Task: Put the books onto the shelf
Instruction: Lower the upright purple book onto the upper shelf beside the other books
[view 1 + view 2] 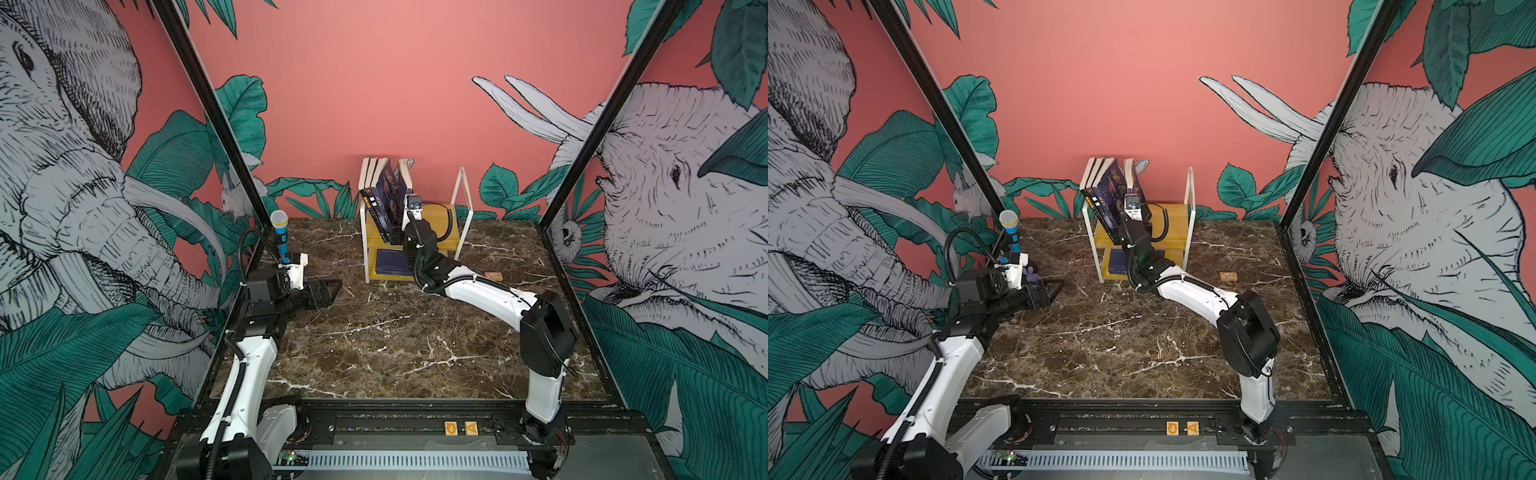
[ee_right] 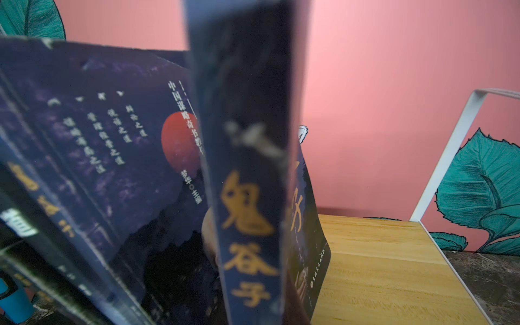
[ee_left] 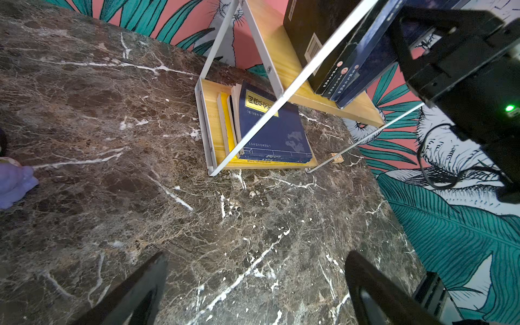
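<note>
The shelf [image 1: 451,216] [image 1: 1173,214] stands at the back of the marble table. On its upper board several dark books [image 1: 380,187] [image 1: 1102,183] lean to the left. Beside them a navy book with gold calligraphy [image 1: 405,178] [image 2: 247,197] stands nearly upright, and my right gripper [image 1: 400,224] is shut on its lower spine. Its jaws are hidden in the right wrist view. A navy book with a yellow label [image 1: 390,264] [image 3: 273,129] lies flat on the lower board. My left gripper [image 1: 328,291] [image 3: 256,254] hovers open and empty over the table's left side.
A blue microphone [image 1: 280,232] stands at the back left, and a small purple figure [image 1: 1032,274] [image 3: 14,180] sits next to the left gripper. A yellow book [image 3: 229,132] lies under the flat navy one. A small wooden block [image 1: 493,276] lies right of the shelf.
</note>
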You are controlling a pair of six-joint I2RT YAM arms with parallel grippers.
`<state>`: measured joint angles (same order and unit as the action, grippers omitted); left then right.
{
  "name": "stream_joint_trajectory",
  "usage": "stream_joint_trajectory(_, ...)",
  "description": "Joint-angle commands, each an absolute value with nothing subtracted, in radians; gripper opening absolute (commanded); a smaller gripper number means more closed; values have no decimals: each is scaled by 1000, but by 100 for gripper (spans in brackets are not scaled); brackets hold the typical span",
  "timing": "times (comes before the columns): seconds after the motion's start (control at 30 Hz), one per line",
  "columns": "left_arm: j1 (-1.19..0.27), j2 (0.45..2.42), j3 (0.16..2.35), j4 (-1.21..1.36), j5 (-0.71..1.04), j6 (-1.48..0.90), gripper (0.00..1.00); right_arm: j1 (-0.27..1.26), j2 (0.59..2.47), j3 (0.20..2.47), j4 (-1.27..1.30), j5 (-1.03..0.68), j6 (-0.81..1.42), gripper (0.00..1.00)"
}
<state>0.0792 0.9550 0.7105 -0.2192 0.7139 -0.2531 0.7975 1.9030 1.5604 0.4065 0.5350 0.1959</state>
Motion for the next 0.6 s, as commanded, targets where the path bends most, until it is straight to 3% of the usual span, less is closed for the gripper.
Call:
stream_joint_trajectory(0.0, 75, 941, 704, -222, 718, -230, 99, 807, 1899, 1555, 439, 479, 173, 14)
stream_joint_trajectory(0.2, 75, 944, 699, -222, 719, -229, 99, 808, 1867, 1525, 431, 425, 185, 33)
stream_joint_trajectory(0.57, 76, 943, 695, -223, 715, -221, 99, 814, 1820, 1430, 446, 345, 159, 47)
